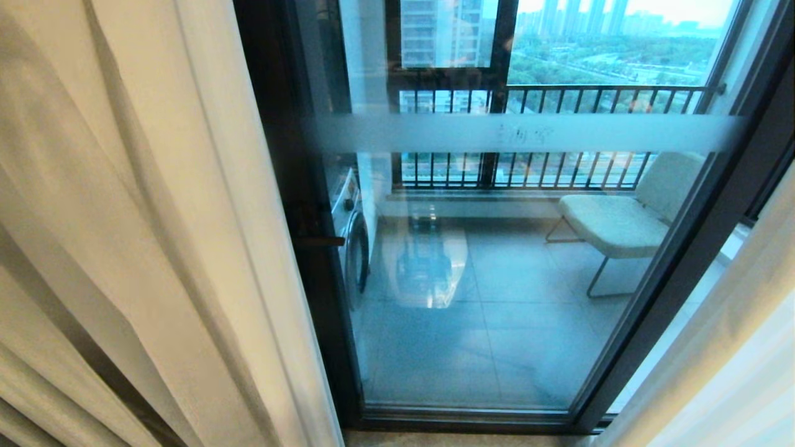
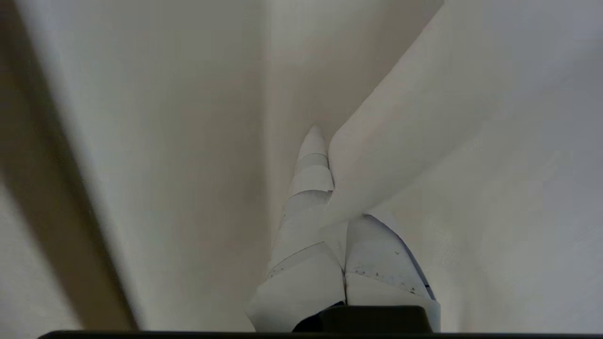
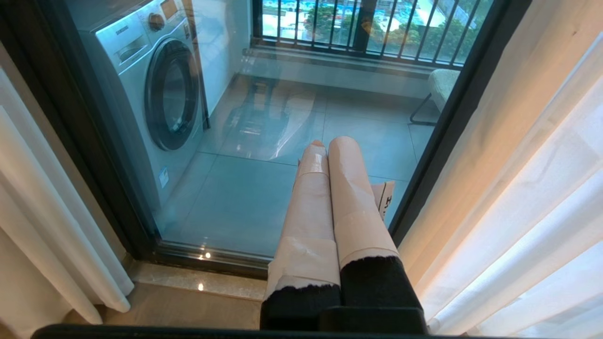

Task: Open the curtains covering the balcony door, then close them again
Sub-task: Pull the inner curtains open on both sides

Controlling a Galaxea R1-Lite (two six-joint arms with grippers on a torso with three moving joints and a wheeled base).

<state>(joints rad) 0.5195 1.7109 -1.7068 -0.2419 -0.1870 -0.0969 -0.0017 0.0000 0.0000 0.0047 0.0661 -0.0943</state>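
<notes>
Only my right jaws are clenched empty: left gripper (image 2: 325,155) holding a fold of curtain, right gripper (image 3: 330,150) facing the balcony door (image 3: 264,188).

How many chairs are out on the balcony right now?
1. A pale chair stands on the right side of the balcony, near the railing, seen through the door. The curtains may hide more at the sides.

Left gripper (image 2: 325,155) fingertip – hidden by curtains (image 2: 424,117).
</notes>
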